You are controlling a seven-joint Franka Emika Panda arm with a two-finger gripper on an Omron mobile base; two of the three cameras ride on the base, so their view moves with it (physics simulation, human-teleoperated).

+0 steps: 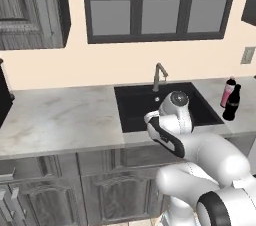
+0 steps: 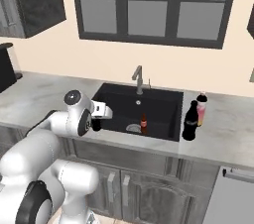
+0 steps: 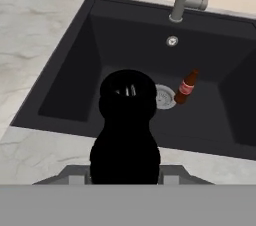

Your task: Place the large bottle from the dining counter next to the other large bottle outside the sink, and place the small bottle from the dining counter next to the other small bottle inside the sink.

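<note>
My gripper [image 2: 96,119] is shut on a small black bottle [image 3: 127,135], held upright over the front left part of the black sink [image 3: 75,70]. In the hand view the fingertips show on either side of that bottle. Standing in the basin, by the drain, is a small brown bottle [image 3: 186,87] with a red label [image 2: 144,124]. On the counter right of the sink [image 1: 135,105], a large black bottle [image 1: 231,102] stands beside a large pink bottle [image 1: 227,91] with a red cap. In the right base view the black one [image 2: 190,120] is nearer than the pink one [image 2: 201,109].
A grey faucet [image 3: 182,0] rises behind the sink, and the drain [image 3: 162,96] lies mid-basin. Marble counter [image 1: 60,115] stretches to the left, with a dark appliance [image 2: 6,67] at its far left. A window and wall cabinets hang above.
</note>
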